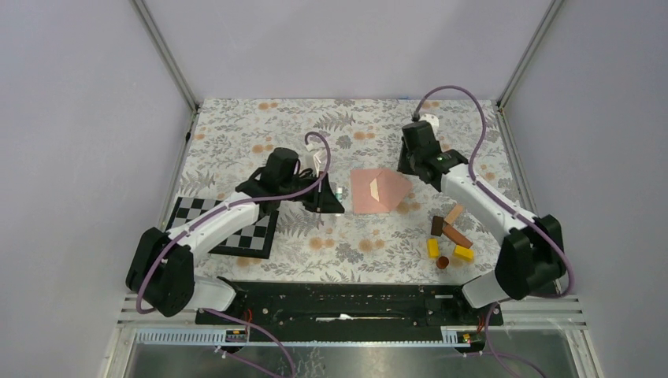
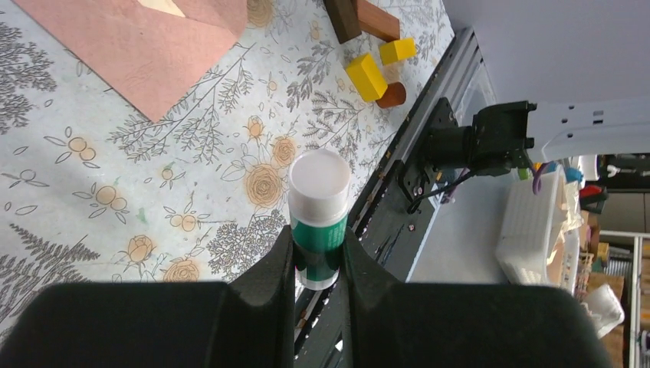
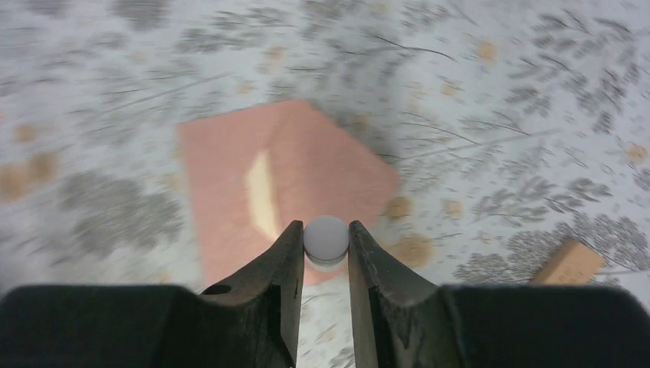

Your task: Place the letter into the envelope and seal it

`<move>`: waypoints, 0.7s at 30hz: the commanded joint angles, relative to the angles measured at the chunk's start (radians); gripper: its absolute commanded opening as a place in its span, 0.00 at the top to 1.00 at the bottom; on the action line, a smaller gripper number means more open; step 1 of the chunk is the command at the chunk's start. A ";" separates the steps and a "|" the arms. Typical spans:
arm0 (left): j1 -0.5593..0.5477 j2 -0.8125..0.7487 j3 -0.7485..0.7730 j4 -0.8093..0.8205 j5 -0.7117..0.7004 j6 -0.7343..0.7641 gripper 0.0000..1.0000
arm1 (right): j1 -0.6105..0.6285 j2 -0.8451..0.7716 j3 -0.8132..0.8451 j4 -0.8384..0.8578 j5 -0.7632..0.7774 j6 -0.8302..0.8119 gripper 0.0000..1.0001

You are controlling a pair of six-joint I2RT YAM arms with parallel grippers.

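Top external view: the envelope (image 1: 364,197) lies flat on the floral tablecloth (image 1: 331,126) near the middle of the table, between the two arms. Its triangular flap is open and points toward the right arm, and a cream sliver of the letter (image 1: 375,189) shows at the mouth. The left gripper (image 1: 335,197) sits just beside the envelope's left edge, with a glimpse of green at its tip. The right gripper (image 1: 410,165) is near the tip of the flap. A checkerboard (image 1: 236,228) lies under the left arm, and a cluster of wooden blocks (image 1: 449,236) lies on the right, apart from the envelope.

Left wrist view: the left gripper (image 2: 318,245) is clamped narrowly on a glue stick (image 2: 320,207) with a green body and a white top, which stands out past the fingertips. A corner of the envelope (image 2: 138,46) fills the upper left. Yellow and brown blocks (image 2: 366,77) lie near the table's edge.

Right wrist view: this picture is blurred. The right gripper (image 3: 326,238) pinches a small round white cap (image 3: 326,234) between its fingers, above the envelope (image 3: 222,176). The letter (image 3: 264,192) shows as a pale strip. One tan block (image 3: 571,261) lies off to the right.
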State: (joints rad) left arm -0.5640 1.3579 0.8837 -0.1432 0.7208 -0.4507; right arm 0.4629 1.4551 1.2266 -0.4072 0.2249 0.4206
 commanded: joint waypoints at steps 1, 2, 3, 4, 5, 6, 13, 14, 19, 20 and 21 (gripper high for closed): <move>0.024 -0.059 0.063 -0.009 -0.012 -0.038 1.00 | -0.046 0.070 -0.139 0.169 0.303 0.048 0.87; 0.027 -0.062 0.075 -0.017 -0.010 -0.041 1.00 | -0.049 0.079 -0.161 0.178 0.337 0.068 0.88; 0.028 -0.063 0.085 -0.025 -0.012 -0.045 1.00 | -0.050 0.083 -0.186 0.189 0.353 0.090 0.88; 0.031 -0.065 0.092 -0.029 -0.008 -0.049 1.00 | -0.050 0.082 -0.209 0.199 0.361 0.114 0.88; 0.032 -0.066 0.099 -0.030 -0.005 -0.052 1.00 | -0.051 0.076 -0.237 0.211 0.359 0.146 0.88; 0.033 -0.066 0.104 -0.033 -0.004 -0.054 1.00 | -0.051 0.066 -0.263 0.220 0.356 0.169 0.89; 0.044 -0.062 0.113 -0.032 0.014 -0.065 1.00 | -0.039 -0.012 -0.493 0.332 0.343 0.255 0.90; 0.045 -0.060 0.113 -0.032 0.016 -0.067 1.00 | -0.035 -0.015 -0.512 0.339 0.350 0.262 0.90; 0.046 -0.054 0.113 -0.012 0.026 -0.083 1.00 | -0.005 -0.050 -0.622 0.442 0.385 0.285 0.89; 0.046 -0.051 0.112 -0.009 0.028 -0.084 1.00 | 0.006 -0.050 -0.635 0.459 0.400 0.285 0.88; 0.046 -0.048 0.112 -0.007 0.029 -0.088 1.00 | 0.017 -0.048 -0.646 0.472 0.408 0.285 0.87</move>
State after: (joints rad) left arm -0.5243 1.3155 0.9623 -0.1898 0.7269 -0.5213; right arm 0.4423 1.4418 0.6163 -0.0605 0.5438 0.6643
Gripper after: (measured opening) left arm 0.192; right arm 0.307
